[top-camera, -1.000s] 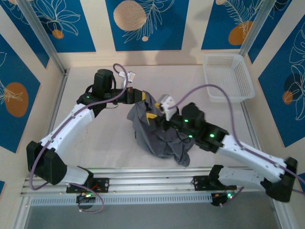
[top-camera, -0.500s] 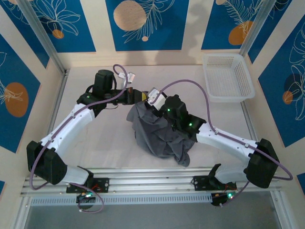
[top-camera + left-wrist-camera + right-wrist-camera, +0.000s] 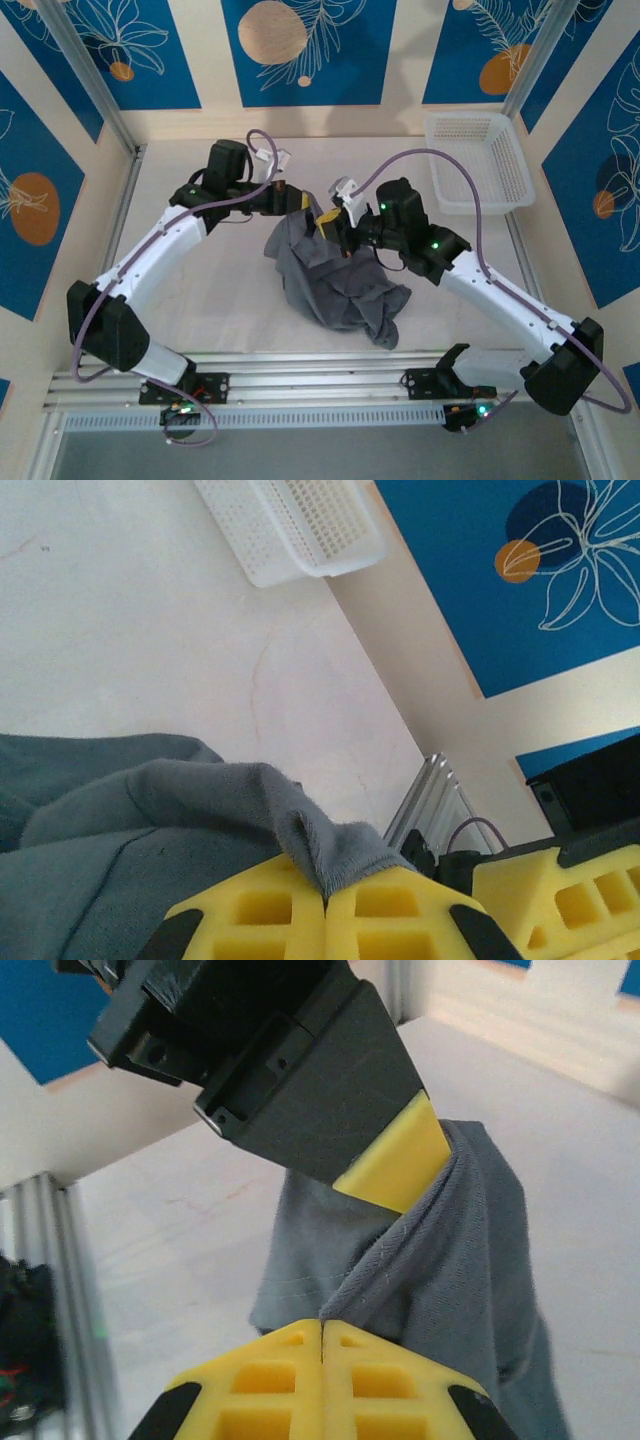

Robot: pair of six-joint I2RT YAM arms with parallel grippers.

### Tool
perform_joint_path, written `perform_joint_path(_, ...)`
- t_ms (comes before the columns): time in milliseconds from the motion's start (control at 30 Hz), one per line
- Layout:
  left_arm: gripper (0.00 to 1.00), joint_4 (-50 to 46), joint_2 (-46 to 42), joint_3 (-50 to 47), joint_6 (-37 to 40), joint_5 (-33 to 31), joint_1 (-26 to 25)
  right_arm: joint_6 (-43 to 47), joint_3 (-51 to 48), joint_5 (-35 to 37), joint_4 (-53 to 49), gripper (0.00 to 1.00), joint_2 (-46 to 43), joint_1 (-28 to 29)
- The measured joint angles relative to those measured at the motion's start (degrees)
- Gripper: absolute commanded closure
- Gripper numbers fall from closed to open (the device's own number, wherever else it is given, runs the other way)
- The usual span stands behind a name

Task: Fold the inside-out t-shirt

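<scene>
**Both grippers pinch the top of the bunched inside-out t-shirt (image 3: 335,285)**

The dark grey shirt sits in a rumpled heap near the middle of the table (image 3: 200,290). It is drawn up to a peak at its far edge and spreads into loose, wrinkled folds toward the arm bases. The cloth is plain, and a stitched seam line shows in the right wrist view.

The left gripper (image 3: 300,203) is at the peak from the left. In its wrist view its yellow fingers are pressed together with a fold of grey fabric caught between them. The right gripper (image 3: 335,225) is just beside it, coming from the right. Its fingers are likewise closed together, with a twisted ridge of the shirt running into the seam between them. The two grippers nearly touch.

A white basket (image 3: 480,165) stands at the far right corner, well apart from the shirt.
</scene>
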State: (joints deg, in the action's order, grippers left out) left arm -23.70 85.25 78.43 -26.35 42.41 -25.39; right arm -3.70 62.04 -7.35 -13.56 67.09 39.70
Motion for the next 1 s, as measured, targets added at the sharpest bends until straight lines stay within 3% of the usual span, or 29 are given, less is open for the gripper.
perform_joint_path(67, 0.52, -1.3, 0.0, 0.0, 2.3, -0.9, 0.2, -3.2, 0.0, -4.4, -0.5, 1.0, 0.0, -1.0)
perform_joint_path(167, 0.39, -2.5, -0.5, -0.5, 6.1, -3.3, 1.0, -8.6, 0.9, -8.9, -2.4, 1.0, 0.8, -2.8)
perform_joint_path(400, 0.37, -3.2, -16.0, -10.3, 16.5, -15.2, -0.4, -17.8, 2.4, -13.7, -3.1, 1.0, 3.7, -7.9)
perform_joint_path(567, 0.39, -0.1, -25.7, -20.5, 19.4, -24.9, -9.5, -20.0, 2.4, -16.2, -3.1, 1.0, 3.8, -7.9)
perform_joint_path(733, 0.33, 4.1, -23.4, -27.0, 15.9, -36.6, -16.5, -21.0, 2.5, -18.1, -3.0, 1.0, 4.3, -7.9)
perform_joint_path(1000, 0.14, 12.3, -13.6, -26.4, 12.1, -49.4, -23.1, -22.3, 3.3, -18.6, -3.4, 1.0, 4.8, -7.8)
